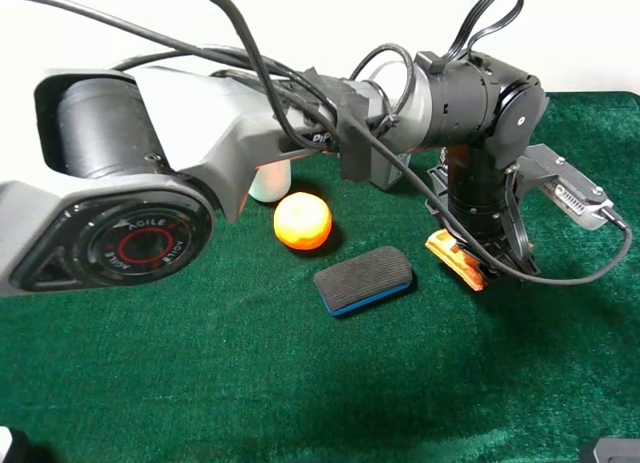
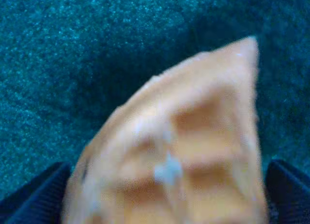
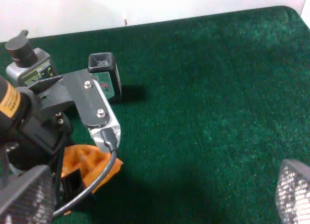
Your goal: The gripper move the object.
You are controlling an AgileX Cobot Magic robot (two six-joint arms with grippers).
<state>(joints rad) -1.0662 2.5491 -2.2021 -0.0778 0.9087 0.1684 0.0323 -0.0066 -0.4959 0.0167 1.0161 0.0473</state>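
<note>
The object, an orange-yellow waffle wedge [image 1: 452, 255], lies tilted on the green cloth right of the middle. My left gripper [image 1: 478, 255] has reached across and points down over it. In the left wrist view the waffle [image 2: 193, 137] fills the lower middle of the frame, blurred, and the left gripper [image 2: 167, 190] straddles it with a dark fingertip [image 2: 41, 195] at each lower corner. A thin gap shows on one side, so the jaws stand open around it. The right wrist view shows the waffle [image 3: 89, 163] under the left arm's wrist. My right gripper [image 3: 160, 200] is open and holds nothing.
A round orange ball [image 1: 302, 221] and a dark eraser with a blue base [image 1: 363, 280] lie left of the waffle. A white thing [image 1: 268, 183] stands behind the ball. A small black box [image 3: 102, 69] and a grey bottle [image 3: 29, 64] stand behind the left arm.
</note>
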